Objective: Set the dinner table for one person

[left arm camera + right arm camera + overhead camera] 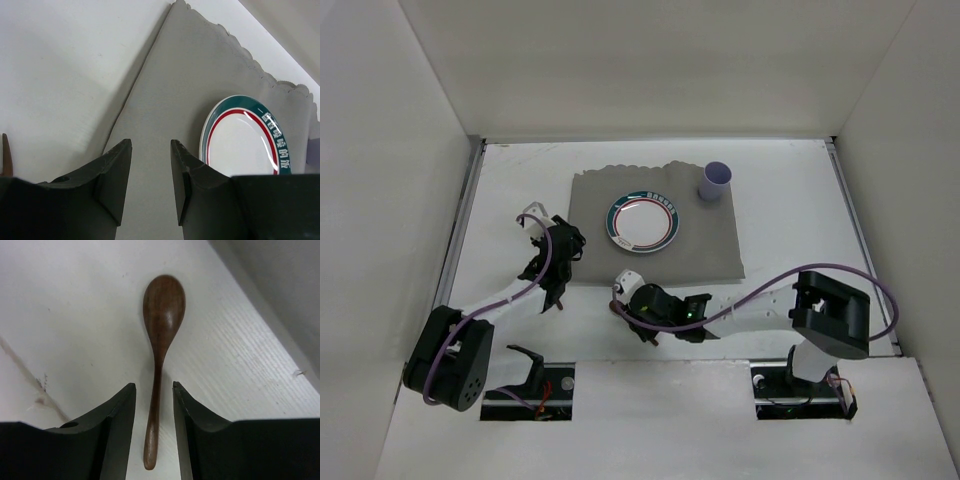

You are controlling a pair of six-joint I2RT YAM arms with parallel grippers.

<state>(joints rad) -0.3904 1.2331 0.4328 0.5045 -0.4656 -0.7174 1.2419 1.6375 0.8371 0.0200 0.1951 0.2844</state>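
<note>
On the white dinner table lies a grey cloth mat with a white plate rimmed in green and red on it. A lilac cup stands at the mat's far right corner. A dark wooden spoon lies flat on the table, bowl away from me. My right gripper is open and straddles its handle with a gap on each side. It sits just off the mat's near edge. My left gripper hangs open over the mat's left part, nothing between its jaws, the plate to its right.
White walls enclose the table on the left, back and right. A thin brown sliver shows at the left edge of the left wrist view; I cannot tell what it is. Both arm bases sit in cut-outs at the near edge.
</note>
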